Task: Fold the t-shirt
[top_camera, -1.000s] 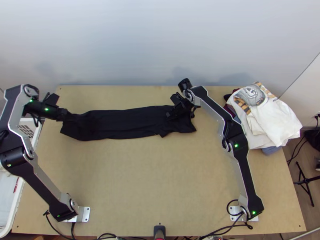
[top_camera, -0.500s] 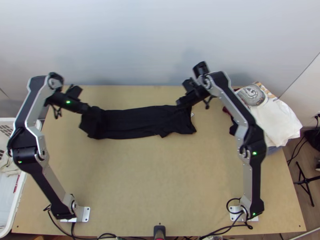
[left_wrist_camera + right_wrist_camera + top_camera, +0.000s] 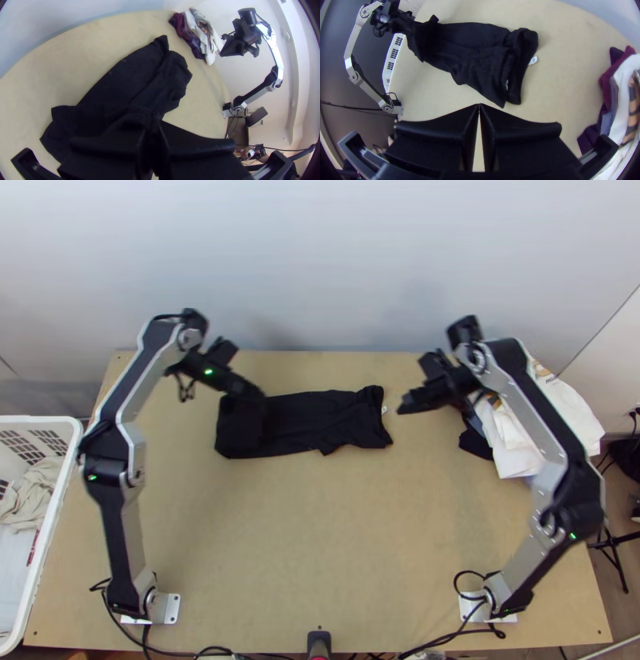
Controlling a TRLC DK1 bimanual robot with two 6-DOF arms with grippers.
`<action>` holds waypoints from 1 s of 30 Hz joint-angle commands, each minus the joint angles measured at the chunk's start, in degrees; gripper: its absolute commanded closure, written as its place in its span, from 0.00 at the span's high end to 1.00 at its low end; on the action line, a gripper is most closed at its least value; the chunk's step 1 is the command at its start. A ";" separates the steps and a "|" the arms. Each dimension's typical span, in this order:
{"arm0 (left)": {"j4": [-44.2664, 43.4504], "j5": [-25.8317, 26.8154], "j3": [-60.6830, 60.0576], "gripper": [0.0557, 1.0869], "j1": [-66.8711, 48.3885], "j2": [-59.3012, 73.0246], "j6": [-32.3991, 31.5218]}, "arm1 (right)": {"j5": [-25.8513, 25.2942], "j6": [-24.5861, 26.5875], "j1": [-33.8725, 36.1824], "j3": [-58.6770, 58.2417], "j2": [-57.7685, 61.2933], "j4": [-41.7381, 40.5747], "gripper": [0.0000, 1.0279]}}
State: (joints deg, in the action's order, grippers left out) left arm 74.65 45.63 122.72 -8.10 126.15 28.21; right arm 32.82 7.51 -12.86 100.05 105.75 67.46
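From above, the table [image 3: 320,540] can be a big clock, with twelve by the pale wall [image 3: 320,260]. The black t-shirt [image 3: 308,424] lies up near twelve, in a long, skinny strip. It runs from about eleven to about one. Its end on the nine o'clock side is pulled up and bends over the rest. Its other end lies on the wood, a bit crumpled, and a little white tag [image 3: 385,410] peeks out there, on the three o'clock side.

The left claw [image 3: 253,394] is at eleven, right at the pulled-up end. In its own wrist view, the left claw [image 3: 151,120] is pinched shut on the t-shirt, with the cloth bunched up at its tips.

The right claw [image 3: 404,406] is between one and two, up in the air. It is near the tag and apart from the cloth. In its own wrist view, the right claw [image 3: 479,105] is closed, with its tips together and no cloth in them.

The left arm [image 3: 124,524] stands at eight and the right arm [image 3: 544,396] stands at four. A pile of clothes [image 3: 580,412], white on top, sits at two. A white basket [image 3: 36,421] is at nine, with light cloth [image 3: 36,488] inside.
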 commanded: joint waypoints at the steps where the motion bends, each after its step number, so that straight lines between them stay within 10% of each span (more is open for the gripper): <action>1: -6.89 2.80 8.68 0.05 -8.69 6.22 -5.09 | -3.99 -0.48 5.66 -11.54 -9.60 -2.51 0.07; 20: -37.83 5.44 8.77 0.07 -19.94 13.77 -24.51 | -4.96 0.58 7.41 -18.93 -14.96 -2.60 0.07; 22: -39.06 4.82 8.86 0.28 -20.29 15.62 -24.95 | -4.96 0.67 7.15 -18.93 -14.88 -2.69 0.07; 25: -39.14 4.38 8.86 0.97 -20.29 17.55 -25.39 | -4.96 0.67 6.71 -18.84 -14.44 -2.95 0.07; 30: -35.37 3.33 8.68 0.96 -20.73 16.59 -24.87 | -4.96 0.67 6.10 -18.22 -13.91 -3.74 0.07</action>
State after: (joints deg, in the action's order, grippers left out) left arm 38.04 49.95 131.44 -27.83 142.06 3.88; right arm 27.88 8.16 -6.09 81.58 91.31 64.40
